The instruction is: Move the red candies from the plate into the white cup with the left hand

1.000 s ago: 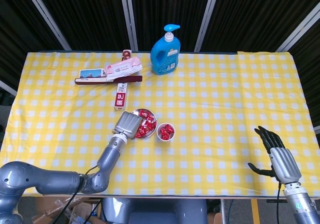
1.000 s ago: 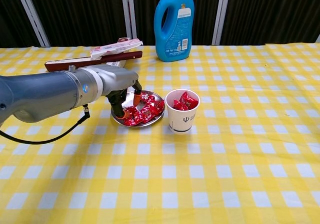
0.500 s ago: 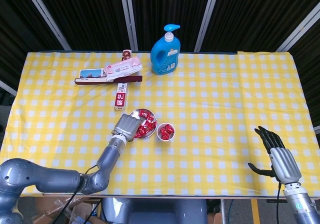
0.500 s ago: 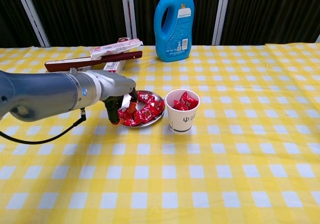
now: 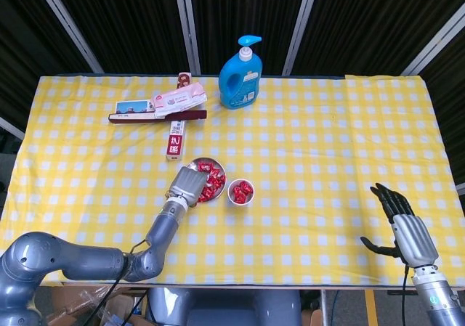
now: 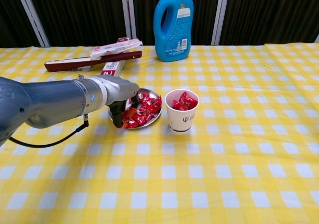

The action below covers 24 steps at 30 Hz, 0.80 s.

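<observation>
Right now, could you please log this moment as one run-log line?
left robot hand: fingers down in red candies on plate | white cup: partly filled | right robot hand: open, idle

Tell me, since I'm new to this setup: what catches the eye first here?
The yellow checked tablecloth dominates, with a tall blue bottle at its far edge. Near the middle, the left hand reaches into a plate of red candies beside a white cup already holding some.
</observation>
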Tool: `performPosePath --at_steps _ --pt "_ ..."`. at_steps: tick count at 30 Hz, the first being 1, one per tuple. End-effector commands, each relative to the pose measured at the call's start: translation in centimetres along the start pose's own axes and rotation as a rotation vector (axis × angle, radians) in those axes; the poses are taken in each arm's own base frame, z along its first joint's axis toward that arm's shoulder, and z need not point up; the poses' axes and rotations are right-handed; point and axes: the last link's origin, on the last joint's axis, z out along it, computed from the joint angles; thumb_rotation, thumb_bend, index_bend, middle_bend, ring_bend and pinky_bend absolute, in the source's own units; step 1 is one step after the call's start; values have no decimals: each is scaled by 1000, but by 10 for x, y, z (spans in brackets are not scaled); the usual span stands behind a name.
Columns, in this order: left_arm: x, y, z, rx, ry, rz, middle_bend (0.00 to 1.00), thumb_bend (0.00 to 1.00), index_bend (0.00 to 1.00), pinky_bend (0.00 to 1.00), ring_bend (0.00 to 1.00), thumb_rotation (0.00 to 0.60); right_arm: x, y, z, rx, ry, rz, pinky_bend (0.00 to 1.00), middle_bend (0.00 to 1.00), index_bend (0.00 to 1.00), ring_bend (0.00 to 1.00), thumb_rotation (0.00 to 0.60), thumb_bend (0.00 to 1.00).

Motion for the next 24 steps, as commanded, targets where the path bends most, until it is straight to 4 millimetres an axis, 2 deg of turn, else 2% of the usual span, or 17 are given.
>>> performPosePath --at_steps 1,9,14,20,24 --pt "3 -1 -1 1 15 -11 906 420 590 967 949 600 0 0 0 0 1 0 0 0 0 0 600 277" --pt "20 -11 -7 6 72 -53 905 420 588 967 949 600 0 0 0 1 1 -1 0 0 0 0 600 277" --pt "41 -15 -14 -4 132 -120 902 420 579 967 949 600 0 0 0 1 0 -2 0 0 0 0 600 278" --pt "62 -7 -20 -49 202 -193 904 419 553 967 949 600 0 -1 0 0 3 -1 0 0 0 0 600 277" --pt "71 5 -22 -91 243 -209 903 417 544 967 949 600 0 0 0 1 4 -1 0 0 0 0 600 277"
